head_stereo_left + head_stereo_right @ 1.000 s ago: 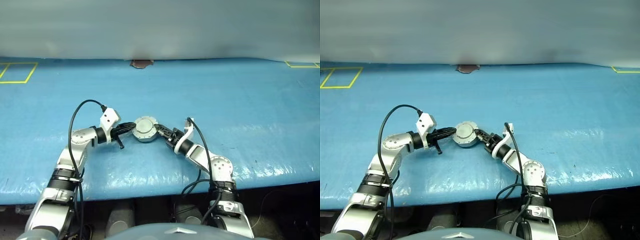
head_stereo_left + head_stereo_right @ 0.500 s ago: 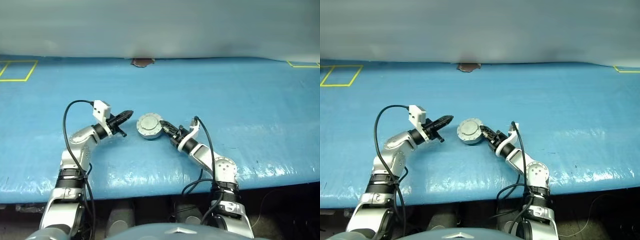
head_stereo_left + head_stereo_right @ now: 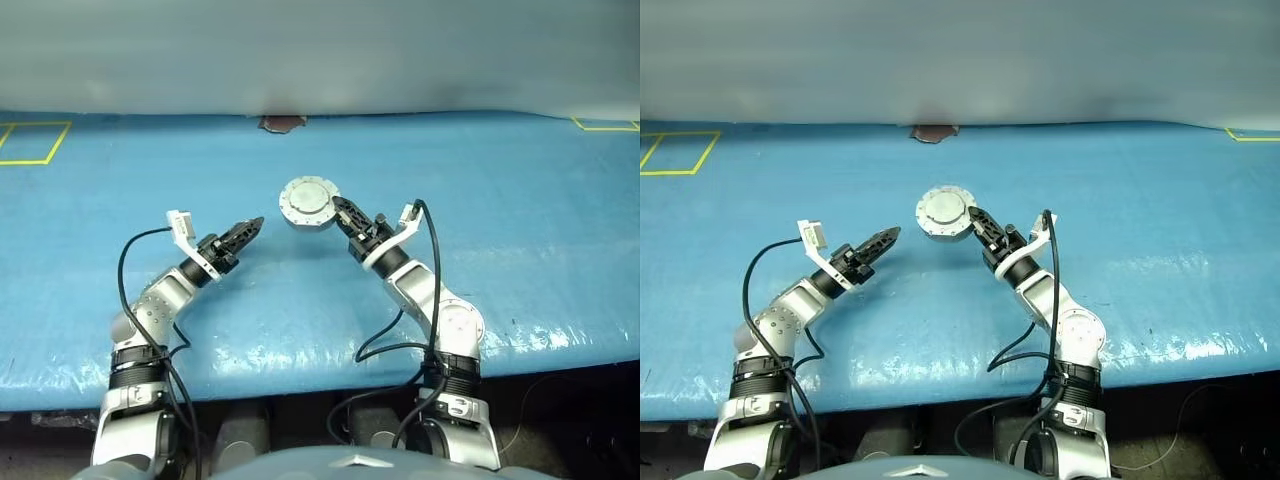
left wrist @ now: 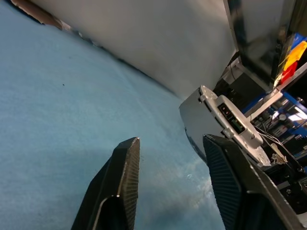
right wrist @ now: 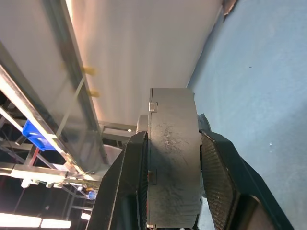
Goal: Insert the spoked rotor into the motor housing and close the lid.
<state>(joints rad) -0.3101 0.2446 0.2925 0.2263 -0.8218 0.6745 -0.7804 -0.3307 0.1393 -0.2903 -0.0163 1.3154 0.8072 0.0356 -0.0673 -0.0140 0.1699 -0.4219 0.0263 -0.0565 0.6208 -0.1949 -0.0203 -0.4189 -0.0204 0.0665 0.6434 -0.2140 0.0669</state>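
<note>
Seemingly unlabelled motor housing (image 3: pixel 309 203) (lid shut), pinched by right end effector (image 3: pixel 343 212), left end effector (image 3: pixel 250 228) spread.

One closed motor housing (image 3: pixel 309 203), lid (image 3: pixel 942 209) uppermost. Two tools: the right tool (image 3: pixel 338 207) and the left tool (image 3: pixel 250 229). One blue surface (image 3: pixel 520 200), with two yellow marked outlines (image 3: pixel 30 143) and one brown patch (image 3: pixel 284 123).
</note>
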